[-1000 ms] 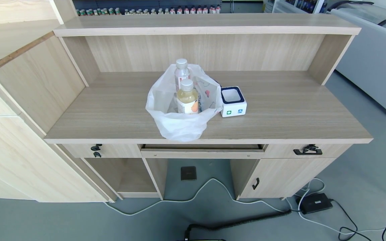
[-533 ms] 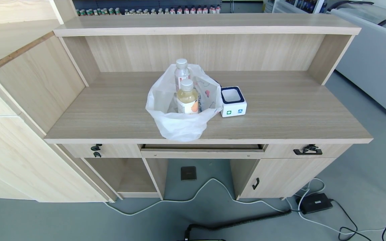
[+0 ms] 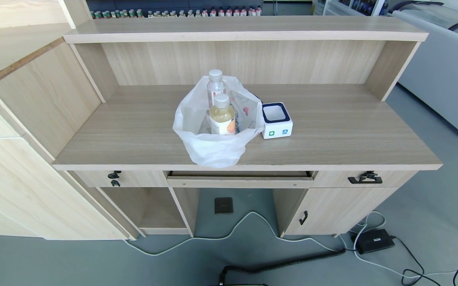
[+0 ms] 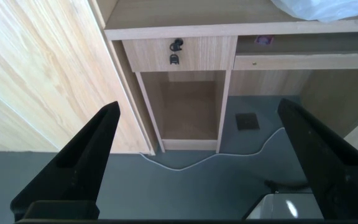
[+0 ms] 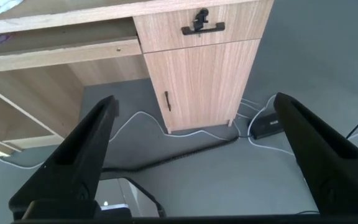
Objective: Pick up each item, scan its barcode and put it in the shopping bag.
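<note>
- Left gripper point(image 4: 197, 109), seen in the left wrist view, was spread wide with nothing between its two dark fingers point(image 4: 73, 168). It hung low in front of the counter point(image 4: 166, 30), above the grey floor.
- Beyond it were a drawer front with a small black lock point(image 4: 176, 51), an open cubby point(image 4: 188, 106) under that drawer, and a white cable point(image 4: 197, 163) on the floor. A bit of the white shopping bag point(image 4: 319, 7) bulged past the counter's edge.
- Right gripper point(image 5: 194, 101), in the right wrist view, was likewise wide open and empty, low before the counter's right side.
- Past it were a drawer with a black handle point(image 5: 201, 22), a cabinet door point(image 5: 210, 81) below that, a black power brick point(image 5: 269, 126) and a coiled black cord point(image 5: 185, 152) on the floor.
- In the head view, the shopping bag sat mouth-open near the middle of the counter, its lower part reaching the front edge.
- Two bottles stood upright inside it: the near bottle point(image 3: 222, 115) held a yellowish drink, and the clear far bottle point(image 3: 215, 85) rose behind it.
- A white scanner box point(image 3: 276, 121) with a dark-rimmed top stood just beside the bag on the robot's right, the bag's edge touching it.
- A chest freezer point(image 3: 443, 67) stood off to the right.
</note>
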Controlling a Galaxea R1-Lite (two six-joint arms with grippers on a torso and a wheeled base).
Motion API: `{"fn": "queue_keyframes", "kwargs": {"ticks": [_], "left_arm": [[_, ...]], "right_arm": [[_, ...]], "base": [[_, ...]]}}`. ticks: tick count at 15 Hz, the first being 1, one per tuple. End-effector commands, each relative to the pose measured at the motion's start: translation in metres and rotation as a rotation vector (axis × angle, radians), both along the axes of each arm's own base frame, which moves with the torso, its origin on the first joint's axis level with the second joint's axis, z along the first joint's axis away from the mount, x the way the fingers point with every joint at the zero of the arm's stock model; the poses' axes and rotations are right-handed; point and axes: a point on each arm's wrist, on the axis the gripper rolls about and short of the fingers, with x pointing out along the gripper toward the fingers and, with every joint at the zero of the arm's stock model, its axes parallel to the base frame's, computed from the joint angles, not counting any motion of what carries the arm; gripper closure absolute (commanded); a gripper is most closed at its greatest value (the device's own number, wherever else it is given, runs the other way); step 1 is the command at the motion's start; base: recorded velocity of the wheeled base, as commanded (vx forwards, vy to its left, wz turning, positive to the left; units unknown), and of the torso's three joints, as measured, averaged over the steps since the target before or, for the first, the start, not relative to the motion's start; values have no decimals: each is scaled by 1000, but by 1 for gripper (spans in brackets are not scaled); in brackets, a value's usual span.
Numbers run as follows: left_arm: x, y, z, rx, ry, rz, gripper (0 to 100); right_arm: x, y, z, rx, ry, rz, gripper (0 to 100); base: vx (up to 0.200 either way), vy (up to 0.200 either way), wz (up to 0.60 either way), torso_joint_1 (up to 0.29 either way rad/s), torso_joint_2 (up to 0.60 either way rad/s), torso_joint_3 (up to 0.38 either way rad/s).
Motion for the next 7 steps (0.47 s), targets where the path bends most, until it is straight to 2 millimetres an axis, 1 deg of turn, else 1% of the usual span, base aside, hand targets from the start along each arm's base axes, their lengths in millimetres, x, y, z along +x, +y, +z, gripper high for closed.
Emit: {"fn": "queue_keyframes", "kwargs": {"ticks": [1, 7], "left_arm": [[0, 0, 0, 0, -1, 1, 0], [0, 0, 0, 0, -1, 1, 0]], "right_arm": [[0, 0, 0, 0, 3, -1, 0], [0, 0, 0, 0, 3, -1, 0]], "base": [[0, 0, 0, 0, 0, 0], [0, 0, 0, 0, 0, 0]]}}
